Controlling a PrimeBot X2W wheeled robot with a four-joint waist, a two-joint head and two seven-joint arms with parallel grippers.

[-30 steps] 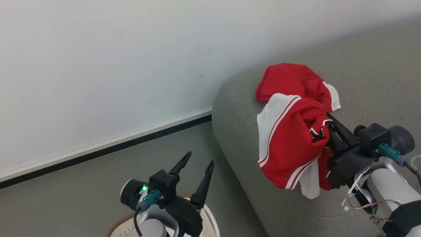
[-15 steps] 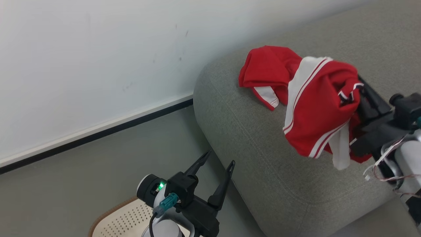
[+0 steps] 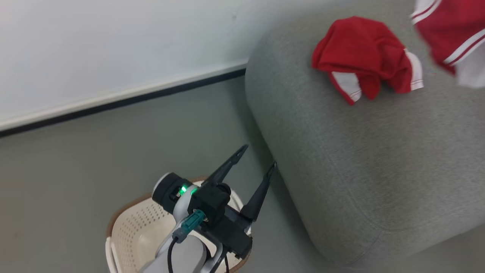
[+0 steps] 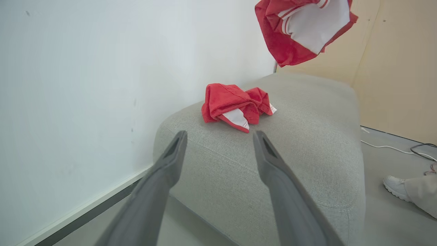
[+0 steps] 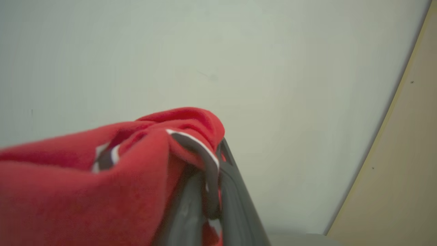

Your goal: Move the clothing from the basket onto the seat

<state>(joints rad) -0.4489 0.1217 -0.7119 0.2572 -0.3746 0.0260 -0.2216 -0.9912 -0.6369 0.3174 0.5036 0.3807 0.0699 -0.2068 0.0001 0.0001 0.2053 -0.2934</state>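
The cream perforated basket point(image 3: 127, 223) with a brown rim stands on the floor at the lower left, partly hidden by my left arm. Above it my left gripper point(image 3: 260, 155) is open and holds nothing, its fingers pointing at the side of the grey seat point(image 3: 360, 170). One crumpled red-and-white garment point(image 3: 363, 62) lies on the seat near its far edge. A second red-and-white garment point(image 3: 451, 34) hangs in the air above the seat point(image 4: 307, 147). My right gripper point(image 5: 218, 150) is shut on that hanging garment point(image 5: 102, 184).
A white wall with a dark baseboard point(image 3: 113, 104) runs behind the seat. Grey floor point(image 3: 94, 159) lies between the wall and the basket. In the left wrist view a person's white shoe point(image 4: 396, 186) and a cable point(image 4: 385, 147) are on the floor beyond the seat, by a tan panel point(image 4: 399, 68).
The head camera has turned, so the whole picture has shifted. My right gripper has carried its garment up and away from the one lying on the seat. The left gripper stays open.
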